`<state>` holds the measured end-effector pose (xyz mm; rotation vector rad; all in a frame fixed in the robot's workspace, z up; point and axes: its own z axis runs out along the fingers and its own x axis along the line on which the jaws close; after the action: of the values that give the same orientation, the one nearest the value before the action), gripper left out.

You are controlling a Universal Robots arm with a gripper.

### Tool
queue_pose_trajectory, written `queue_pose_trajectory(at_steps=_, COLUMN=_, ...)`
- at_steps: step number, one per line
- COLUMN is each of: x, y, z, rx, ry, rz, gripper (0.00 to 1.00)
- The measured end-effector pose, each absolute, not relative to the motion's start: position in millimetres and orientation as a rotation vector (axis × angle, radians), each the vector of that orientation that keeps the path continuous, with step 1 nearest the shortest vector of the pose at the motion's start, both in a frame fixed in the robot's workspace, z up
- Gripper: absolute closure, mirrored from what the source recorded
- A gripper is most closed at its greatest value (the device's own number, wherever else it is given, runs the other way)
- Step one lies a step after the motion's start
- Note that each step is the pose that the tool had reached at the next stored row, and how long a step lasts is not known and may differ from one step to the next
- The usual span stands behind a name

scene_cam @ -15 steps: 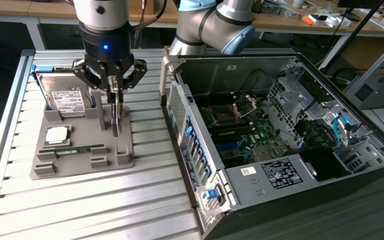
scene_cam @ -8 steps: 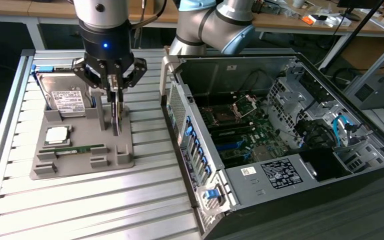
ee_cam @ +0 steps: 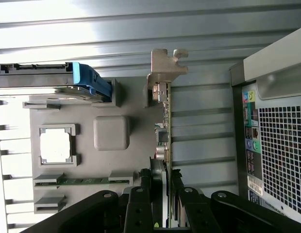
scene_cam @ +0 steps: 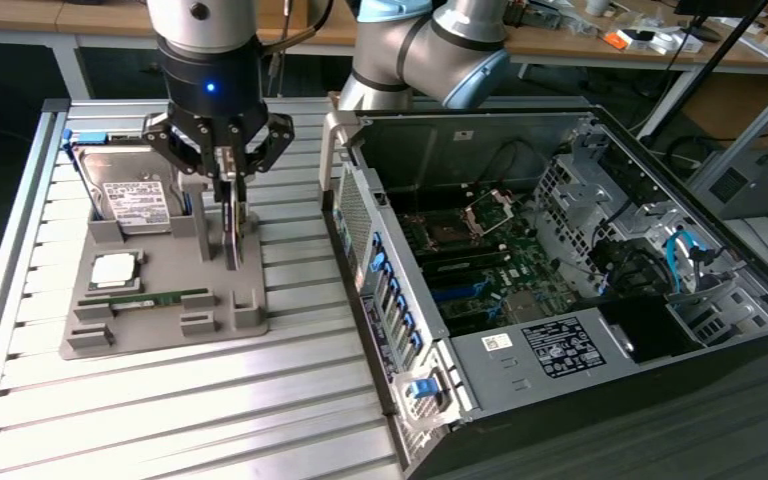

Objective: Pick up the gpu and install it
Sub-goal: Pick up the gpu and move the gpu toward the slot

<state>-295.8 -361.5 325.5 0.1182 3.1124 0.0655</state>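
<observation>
Exterior view: the jaws come straight down over a grey holder tray [scene_cam: 157, 335] and are closed narrowly on the top edge of the gpu [scene_cam: 232, 235]. The card stands upright on its long edge at the tray's side nearest the open computer case [scene_cam: 357, 210]. Whether its lower edge sits in the tray's slot or just clear of it I cannot tell.

The tray lies on the slatted bench [scene_cam: 224, 410], toward the bench edge at the exterior view's left, and the case takes the opposite side. A hard drive [scene_cam: 137, 195] stands in the tray beside the jaws. A processor chip [scene_cam: 115, 268] lies flat and a RAM stick [scene_cam: 157, 297] stands on its long edge nearer the bench's front edge.

Wrist view: the gpu [ee_cam: 165, 145] is seen edge-on with a finger [ee_cam: 177, 199] on each face and its silver bracket [ee_cam: 166, 65] at the far end.
</observation>
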Motion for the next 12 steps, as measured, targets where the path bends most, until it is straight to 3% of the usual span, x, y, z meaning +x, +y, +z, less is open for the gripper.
queue_pose_trajectory(at_steps=12, x=-295.8, y=-361.5, z=328.9, rx=0.118, ry=3.112, rz=0.065, gripper=0.73)
